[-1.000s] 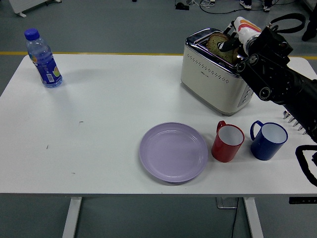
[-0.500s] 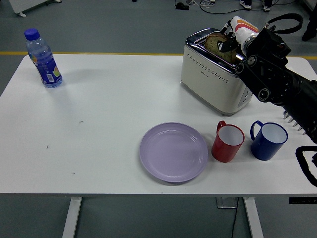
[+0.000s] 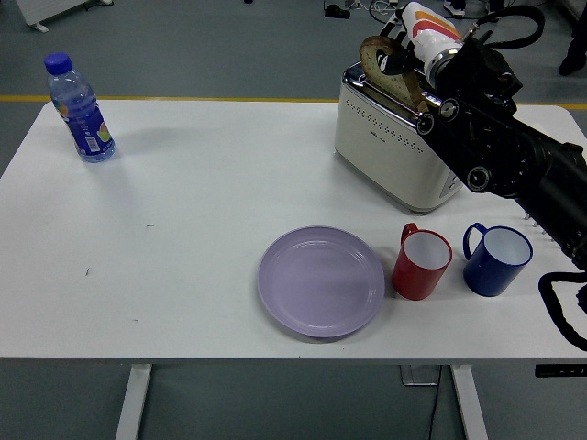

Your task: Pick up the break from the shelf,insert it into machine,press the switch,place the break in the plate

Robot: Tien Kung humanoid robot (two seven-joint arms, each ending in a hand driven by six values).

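A brown bread slice (image 3: 387, 66) is held partly out of the cream and chrome toaster (image 3: 393, 137) at the table's back right. My right hand (image 3: 411, 46) is shut on the slice, which is tilted and lifted partly out of the slot. The black right arm (image 3: 514, 156) reaches in from the right edge over the toaster. A lilac plate (image 3: 321, 280) lies empty near the front middle of the table. My left arm is out of view.
A red mug (image 3: 422, 262) and a blue mug (image 3: 495, 259) stand right of the plate, below my arm. A blue water bottle (image 3: 81, 108) stands at the back left corner. A small rack (image 3: 541, 225) peeks out under the arm at the right edge.
My right hand has lifted the bread slice up and to the left, partly out of the toaster slot where it sat before.
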